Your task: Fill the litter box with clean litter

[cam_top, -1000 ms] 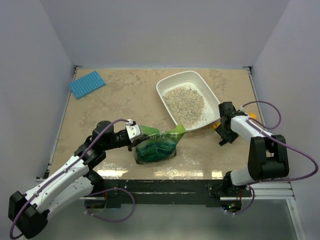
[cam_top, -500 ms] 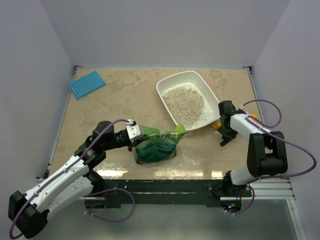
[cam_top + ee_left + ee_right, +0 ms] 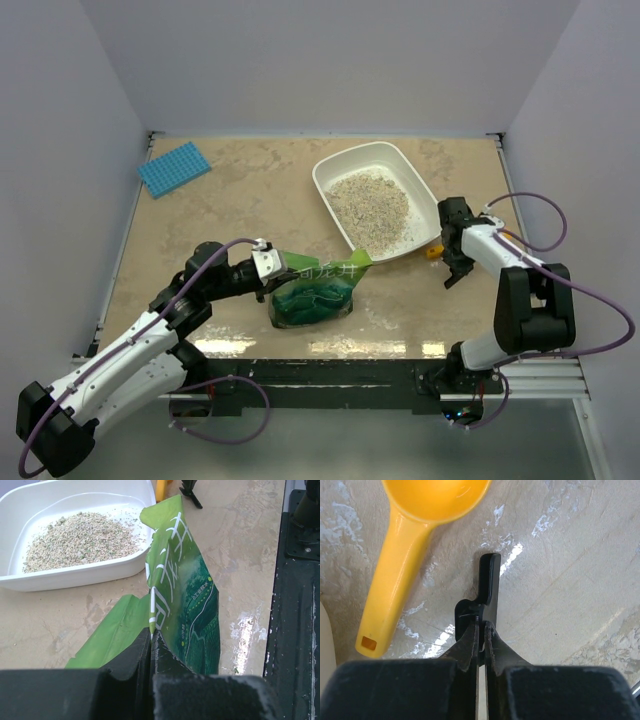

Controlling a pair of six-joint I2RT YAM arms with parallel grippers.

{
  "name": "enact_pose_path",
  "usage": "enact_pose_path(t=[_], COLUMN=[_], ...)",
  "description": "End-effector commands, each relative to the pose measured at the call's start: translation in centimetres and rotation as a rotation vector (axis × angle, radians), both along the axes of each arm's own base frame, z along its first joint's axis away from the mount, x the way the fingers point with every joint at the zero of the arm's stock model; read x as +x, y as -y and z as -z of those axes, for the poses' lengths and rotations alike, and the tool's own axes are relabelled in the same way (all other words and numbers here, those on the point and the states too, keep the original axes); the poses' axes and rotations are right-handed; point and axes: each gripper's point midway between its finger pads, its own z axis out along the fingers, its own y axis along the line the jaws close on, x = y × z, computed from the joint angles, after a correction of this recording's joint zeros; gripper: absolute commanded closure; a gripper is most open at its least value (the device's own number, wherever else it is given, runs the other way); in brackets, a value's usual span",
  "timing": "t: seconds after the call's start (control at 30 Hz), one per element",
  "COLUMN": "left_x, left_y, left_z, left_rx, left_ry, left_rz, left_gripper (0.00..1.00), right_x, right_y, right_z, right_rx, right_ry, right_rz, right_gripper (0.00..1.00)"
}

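The top camera looks down from far, both wrist cameras look close, and top and left share the litter box [image 3: 362, 149].

**Gloss and grit on the table**

Here's the white shallow plastic litter box [image 3: 70, 576], its walls smooth with a soft sheen. Inside, the pale beige-grey granular litter [image 3: 80, 537] looks dry, rough and matt. The green glossy film pouch [image 3: 185, 595] is crinkled, catching light along its creases. By the right edge, the yellow plastic scoop [image 3: 405, 560] is smooth and shiny. The beige marbled table [image 3: 570, 555] looks polished, throwing bright glints. At the far-left corner, the blue gridded flat mat [image 3: 174, 168] reads matt; its material I can't tell.
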Motion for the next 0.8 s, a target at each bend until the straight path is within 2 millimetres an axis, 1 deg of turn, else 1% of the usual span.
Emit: enact_pose_path(t=[0.0, 0.07, 0.1, 0.17, 0.2, 0.23, 0.27, 0.33, 0.4, 0.43, 0.47, 0.5, 0.53, 0.57, 0.6, 0.63, 0.67, 0.7, 0.73, 0.77], left_x=[1.1, 1.1, 1.1, 1.0, 0.9, 0.9, 1.1, 1.1, 0.8, 0.7, 0.6, 0.3, 0.2, 0.2, 0.1, 0.1, 0.1, 0.1, 0.2, 0.3], left_y=[0.3, 0.2, 0.1, 0.1, 0.1, 0.1, 0.1, 0.0, 0.1, 0.2, 0.3, 0.2, 0.2, 0.3, 0.3, 0.4, 0.5, 0.6, 0.6, 0.7], left_z=[-3.1, -3.0, -3.2, -3.1, -3.1, -3.1, -3.1, -3.1, -3.4, -3.6, -4.4, -4.1, -4.5, -5.3, -6.0, -6.6, -8.1, -9.0, -10.0, -12.1], left_rx=[-0.058, -0.060, -0.063, -0.069, -0.071, -0.071, -0.070, -0.068, -0.070, -0.068, -0.078, -0.060, -0.059, -0.058, -0.062, -0.065, -0.079, -0.088, -0.097, -0.117], left_ry=[0.094, 0.096, 0.098, 0.098, 0.098, 0.098, 0.101, 0.098, 0.098, 0.099, 0.107, 0.088, 0.091, 0.094, 0.095, 0.096, 0.095, 0.090, 0.084, 0.056], left_rz=[-0.032, -0.037, -0.040, -0.041, -0.037, -0.035, -0.046, -0.052, -0.034, -0.027, -0.015, -0.007, -0.001, 0.002, 0.005, 0.009, 0.013, 0.008, 0.003, -0.014], left_gripper=[1.00, 1.00, 0.93, 0.84, 0.77, 0.73, 0.71, 0.63, 0.56, 0.55, 0.53, 0.51, 0.50, 0.50, 0.50, 0.50, 0.50, 0.50, 0.49, 0.49], right_x=[0.8, 0.9, 1.0, 1.3, 1.4, 1.4, 1.5, 1.4, 1.2, 1.1, 1.1, 1.0, 0.9, 0.9, 1.1, 1.1, 1.3, 1.9, 1.6, 1.7], right_y=[-0.3, -0.4, -0.6, -0.8, -0.9, -0.8, -0.8, -0.8, -0.7, -0.8, -0.7, -0.5, -0.3, -0.3, -0.5, -0.7, -1.9, -2.7, -3.6, -5.1], right_z=[-0.1, -1.2, -1.8, -3.7, -4.9, -5.8, -7.8, -10.4, -13.3, -14.3, -15.3, -17.6, -18.8, -19.9, -22.2, -23.2, -24.0, -25.6, -27.1, -28.0], right_rx=[0.022, 0.028, 0.039, 0.053, 0.055, 0.052, 0.051, 0.042, 0.035, 0.034, 0.028, 0.014, -0.009, -0.012, -0.012, -0.017, 0.027, 0.047, 0.046, 0.082], right_ry=[0.044, 0.072, 0.088, 0.143, 0.160, 0.175, 0.233, 0.275, 0.332, 0.341, 0.358, 0.400, 0.412, 0.434, 0.491, 0.507, 0.535, 0.597, 0.646, 0.686], right_rz=[0.013, 0.002, -0.003, -0.020, -0.026, -0.039, -0.049, -0.081, -0.102, -0.123, -0.131, -0.135, -0.156, -0.170, -0.192, -0.239, -0.301, -0.348, -0.440, -0.532], right_gripper=[1.00, 1.00, 1.00, 1.00, 1.00, 1.00, 1.00, 1.00, 1.00, 1.00, 1.00, 1.00, 1.00, 1.00, 1.00, 1.00, 1.00, 1.00, 1.00, 1.00])
